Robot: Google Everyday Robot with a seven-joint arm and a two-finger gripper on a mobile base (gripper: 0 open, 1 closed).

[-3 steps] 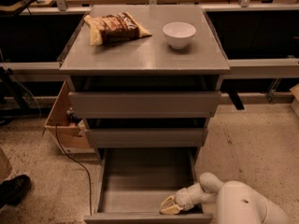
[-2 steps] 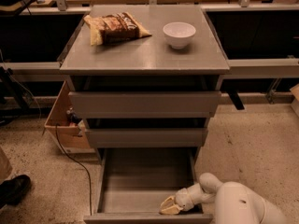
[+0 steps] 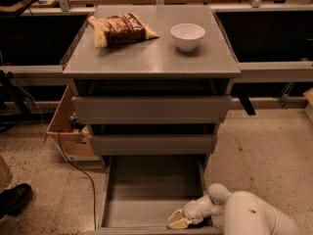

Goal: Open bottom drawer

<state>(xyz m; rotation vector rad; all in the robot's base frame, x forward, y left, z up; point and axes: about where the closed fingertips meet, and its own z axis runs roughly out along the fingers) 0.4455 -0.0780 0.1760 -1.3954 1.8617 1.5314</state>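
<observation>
Gripper [image 3: 179, 221] sits low in the near right corner of the bottom drawer [image 3: 146, 195], which is pulled out toward the near side. It's closed. On the cabinet top [image 3: 151, 60], a snack bag [image 3: 121, 29] lies far left with unreadable print, and a white bowl [image 3: 187, 35] sits to its right.

A speckled floor [image 3: 274, 151] lies under dim warm light; a cardboard box [image 3: 63, 131] and black cable [image 3: 80, 173] sit at left; the pincer [image 3: 179, 220] hangs low near the floor.
</observation>
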